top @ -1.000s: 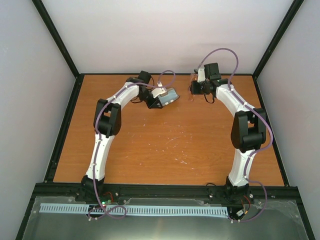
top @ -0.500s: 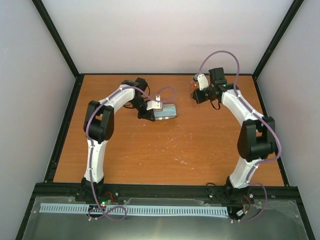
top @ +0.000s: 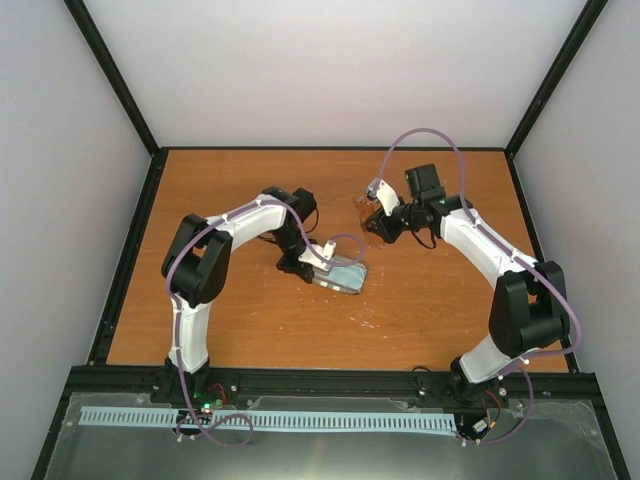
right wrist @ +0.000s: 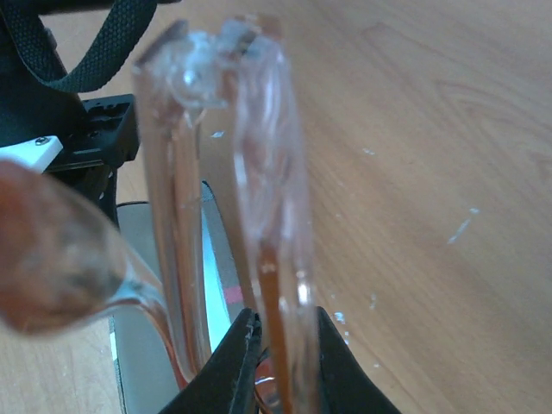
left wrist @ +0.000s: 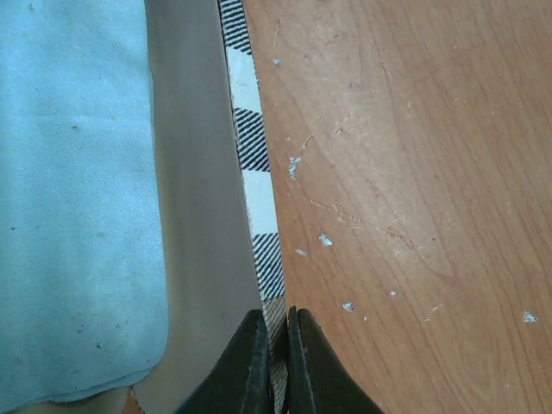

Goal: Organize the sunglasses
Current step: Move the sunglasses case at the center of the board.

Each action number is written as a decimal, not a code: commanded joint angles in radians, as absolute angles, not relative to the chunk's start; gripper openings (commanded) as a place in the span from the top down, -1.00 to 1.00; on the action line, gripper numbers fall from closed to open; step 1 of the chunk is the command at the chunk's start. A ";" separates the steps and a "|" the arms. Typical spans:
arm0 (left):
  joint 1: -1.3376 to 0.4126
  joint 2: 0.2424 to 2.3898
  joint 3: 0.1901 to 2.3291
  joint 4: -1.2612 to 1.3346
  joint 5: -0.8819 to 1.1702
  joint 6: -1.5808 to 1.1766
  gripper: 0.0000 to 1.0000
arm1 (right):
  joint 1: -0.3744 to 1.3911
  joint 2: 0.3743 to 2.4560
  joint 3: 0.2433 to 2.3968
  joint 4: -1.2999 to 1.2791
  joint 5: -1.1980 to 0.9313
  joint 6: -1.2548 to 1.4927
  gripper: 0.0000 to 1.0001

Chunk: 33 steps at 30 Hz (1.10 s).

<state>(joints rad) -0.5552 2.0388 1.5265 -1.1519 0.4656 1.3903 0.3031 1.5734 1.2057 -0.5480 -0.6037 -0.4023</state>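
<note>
While the left gripper (left wrist: 276, 335) pinches the striped edge of the case (left wrist: 194, 216), the right gripper (right wrist: 280, 345) clamps the sunglasses (right wrist: 267, 164) at one o'clock from it; bare table (top: 420, 310) spreads toward five o'clock.

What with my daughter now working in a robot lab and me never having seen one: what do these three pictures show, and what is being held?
The machine is two robot arms, a left arm and a right arm, bolted at the near edge of a wooden table. Each ends in a two-finger gripper. The wide picture comes from a fixed camera above and behind the arms. The other two come from small cameras on the wrists, looking along the fingers. The left gripper is shut on the striped edge of an open case, and a light-blue cloth lies inside it. The right gripper is shut on the sunglasses, which are folded and have an orange-brown see-through frame.
</note>
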 commanded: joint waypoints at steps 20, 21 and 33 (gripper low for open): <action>-0.566 1.976 1.480 -1.027 0.466 1.370 0.08 | 0.418 1.545 1.148 -0.519 -0.570 -0.388 0.94; -0.565 1.965 1.481 -1.017 0.466 1.353 -0.02 | 0.418 1.544 1.151 -0.522 -0.563 -0.394 0.94; -0.500 1.661 1.380 -0.899 0.568 0.978 0.50 | 0.443 1.590 1.197 -0.531 -0.525 -0.468 0.94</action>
